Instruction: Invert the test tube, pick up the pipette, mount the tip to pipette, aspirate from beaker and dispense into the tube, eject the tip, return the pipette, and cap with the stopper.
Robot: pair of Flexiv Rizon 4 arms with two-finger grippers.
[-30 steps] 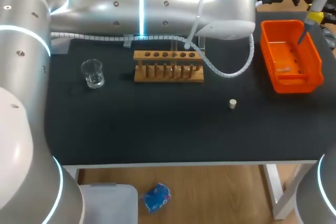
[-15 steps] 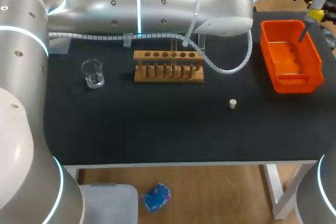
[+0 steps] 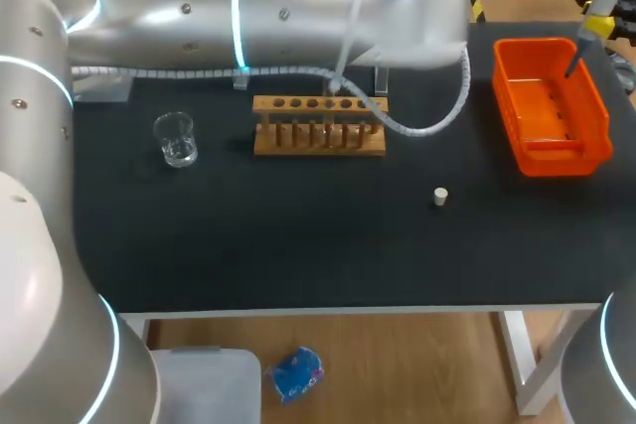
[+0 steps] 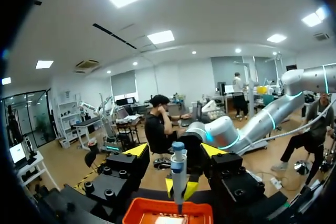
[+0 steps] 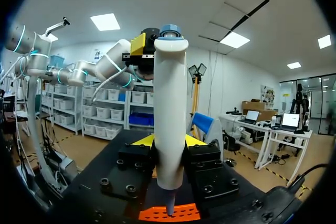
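pipette hangs upright over the far end of the orange bin, its narrow end pointing down into it. right gripper clamps its white body, a yellow finger pressed to each side. left gripper faces it with fingers spread wide, the pipette just ahead of them and not between. left arm stretches along the table's far edge. on the black mat sit a glass beaker, a wooden rack and, nearer the front, a small white stopper on its own.
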